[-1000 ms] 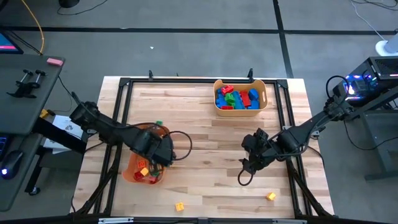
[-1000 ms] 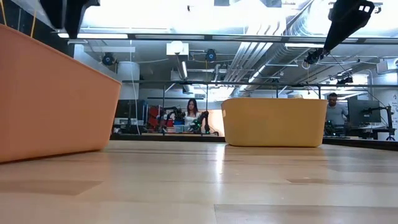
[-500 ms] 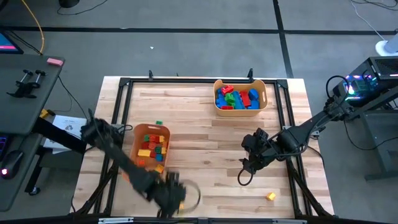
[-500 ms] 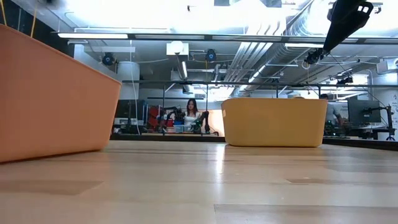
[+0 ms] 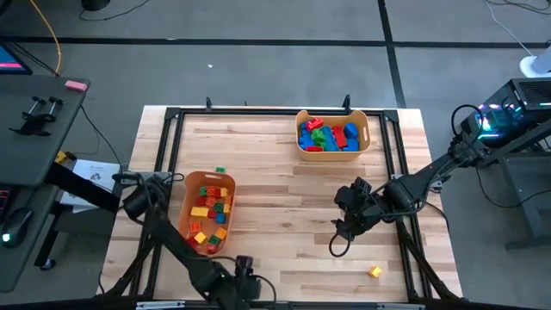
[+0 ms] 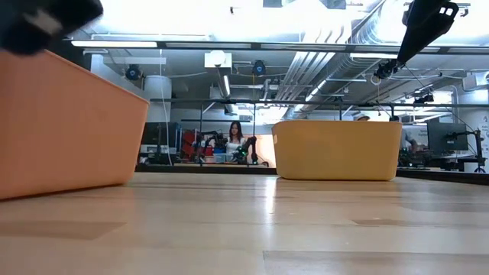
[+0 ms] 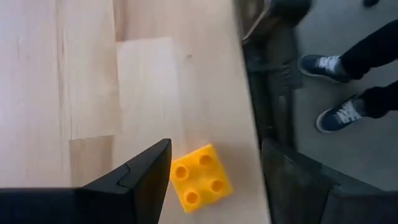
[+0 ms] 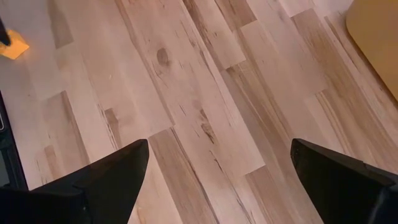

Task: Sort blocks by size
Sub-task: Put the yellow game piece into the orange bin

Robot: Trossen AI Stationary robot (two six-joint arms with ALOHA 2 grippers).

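Table: a pale wooden plank table (image 5: 284,198) is bordered by a black metal frame (image 5: 172,114); a wide stretch of bare wood is left open between the two arms.
Near edge: the left gripper (image 7: 214,180) is held at the table's near edge, the frame rail and the grey floor lying just past its outer finger; a person's dark shoes (image 7: 339,115) are seen on that floor.
Far bin: a yellow-orange plastic bin (image 5: 332,153) of larger red, blue and green blocks (image 5: 327,136) is set at the far edge, well apart from both grippers.
Near bin: an orange plastic bin (image 5: 207,213) of small yellow, red, green and orange blocks (image 5: 212,207) is placed beside the left arm, behind the left gripper.
Left gripper: its fingers are spread, nothing is grasped; a small yellow square four-studded plastic brick (image 7: 200,178) is lying flat on the wood between them, close by the inner finger (image 7: 146,174), tilted relative to the planks.
Right gripper: the right gripper (image 8: 217,180) is held over bare wood, fingers fully spread, nothing held.
Stray block: a small yellow plastic brick (image 5: 375,272) is lying near the right gripper, toward the near edge.
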